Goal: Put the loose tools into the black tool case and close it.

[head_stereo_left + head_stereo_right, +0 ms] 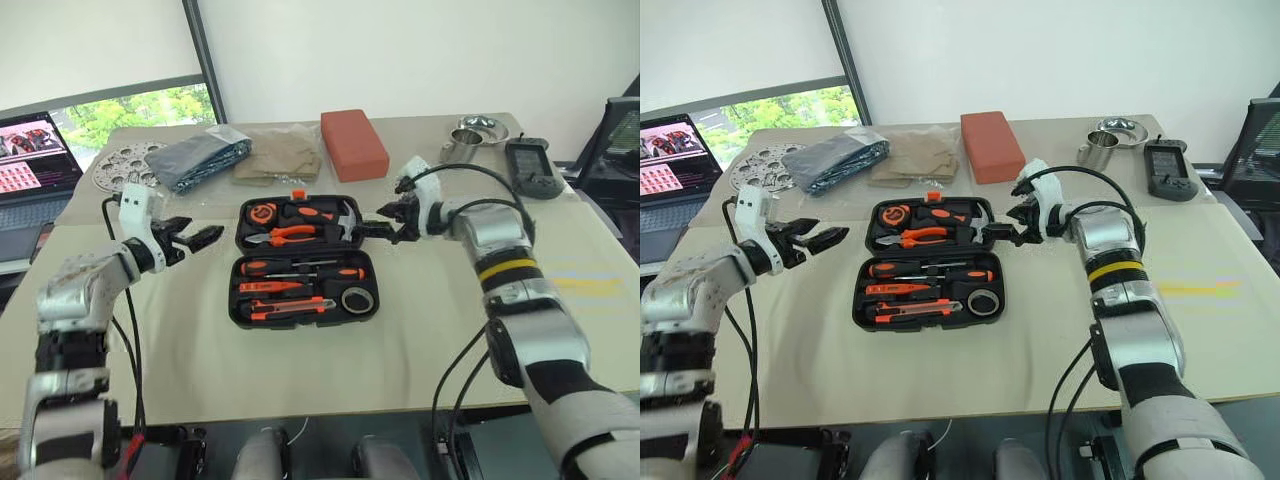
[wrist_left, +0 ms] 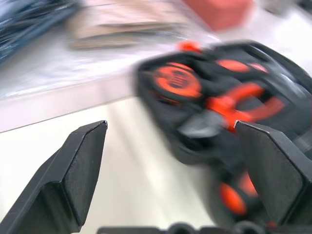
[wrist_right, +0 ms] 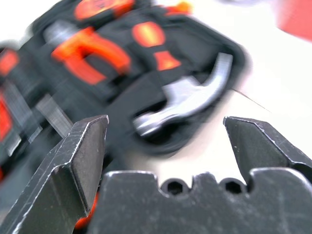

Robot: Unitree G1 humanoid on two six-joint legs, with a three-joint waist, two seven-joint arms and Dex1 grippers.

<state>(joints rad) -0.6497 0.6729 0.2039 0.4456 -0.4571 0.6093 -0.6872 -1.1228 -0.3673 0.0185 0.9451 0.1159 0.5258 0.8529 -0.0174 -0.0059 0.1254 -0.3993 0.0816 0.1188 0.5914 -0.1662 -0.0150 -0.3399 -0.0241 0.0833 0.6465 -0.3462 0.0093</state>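
A: Where does it stand?

B: The black tool case (image 1: 305,262) lies open flat in the middle of the table (image 1: 300,370). All the loose tools look seated in the near half: the two screwdrivers (image 1: 300,271), the slim orange screwdriver (image 1: 268,287), the utility knife (image 1: 293,306) and the tape roll (image 1: 357,298). So I judge the packing done and the closing in hand.

A: And the arms?

B: The left end effector (image 1: 196,240) hovers just beside the case's left edge, fingers spread, holding nothing. The right end effector (image 1: 392,222) sits at the far half's right edge, close by the hammer (image 1: 343,222), also released and empty. Whether it touches the shell I cannot tell.

A: Next move?

B: My guess: catch the far half, the one holding the pliers (image 1: 290,234) and tape measure (image 1: 262,212), by its outer edges and fold it toward the near half until the orange latch (image 1: 298,194) can catch. Both sides need to rise evenly, or the case may skid on the table.

A: Anything in the way?

B: Not much. The red-orange block (image 1: 353,144), a tan cloth (image 1: 279,155) and a grey bundle (image 1: 203,158) lie farther back, apart from the case. A metal cup (image 1: 466,143) and a handheld device (image 1: 529,166) are far right, a laptop (image 1: 33,165) far left.
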